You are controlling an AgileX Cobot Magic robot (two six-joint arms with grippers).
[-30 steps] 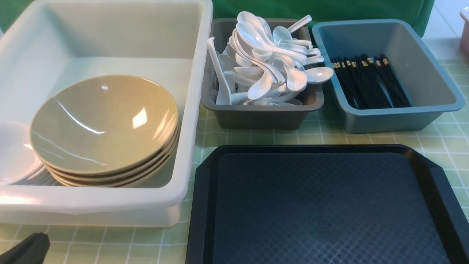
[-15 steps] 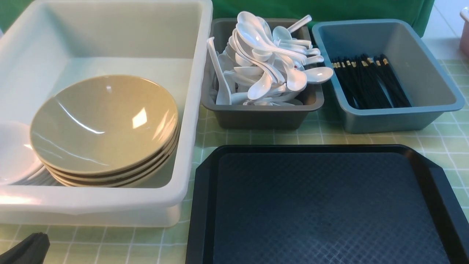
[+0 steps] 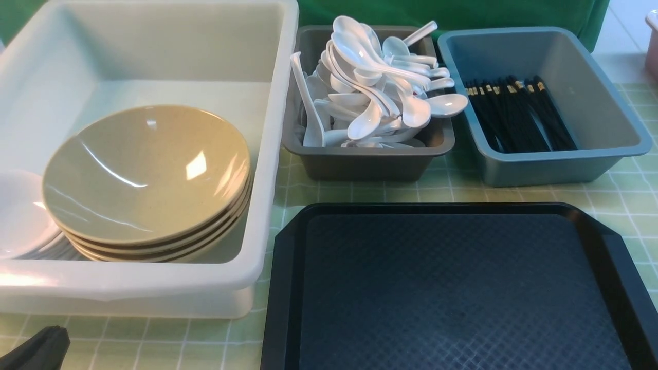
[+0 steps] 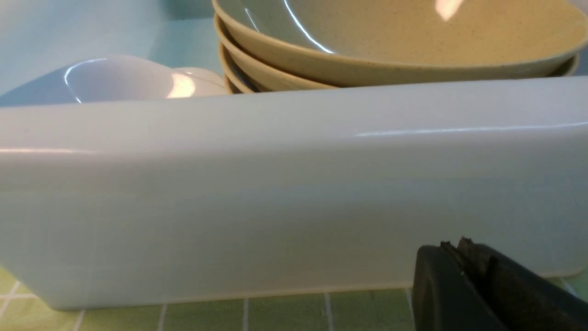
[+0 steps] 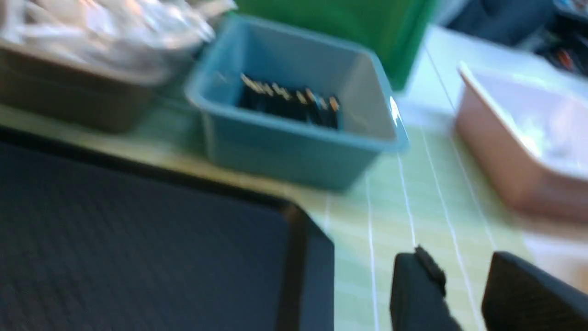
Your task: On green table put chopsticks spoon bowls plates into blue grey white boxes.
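Note:
The large white box (image 3: 257, 154) holds a stack of tan bowls at its near right and white bowls (image 3: 20, 216) at its near left. The dark grey box (image 3: 367, 164) is heaped with white spoons (image 3: 380, 92). The blue-grey box (image 3: 545, 164) holds black chopsticks (image 3: 519, 113). My left gripper (image 3: 49, 334) is shut and empty, above the green table (image 3: 154, 344) in front of the white box (image 4: 275, 193); the tan bowls and a white bowl (image 4: 124, 80) show above its wall. My right gripper (image 5: 459, 266) is open and empty above the table, right of the blue-grey box (image 5: 294, 142).
A black textured tray (image 3: 452, 293) lies empty on the table in front of the two small boxes; it also shows in the right wrist view (image 5: 138, 239). A pink tub (image 5: 523, 151) stands at the far right. A green backdrop (image 3: 452, 13) hangs behind the boxes.

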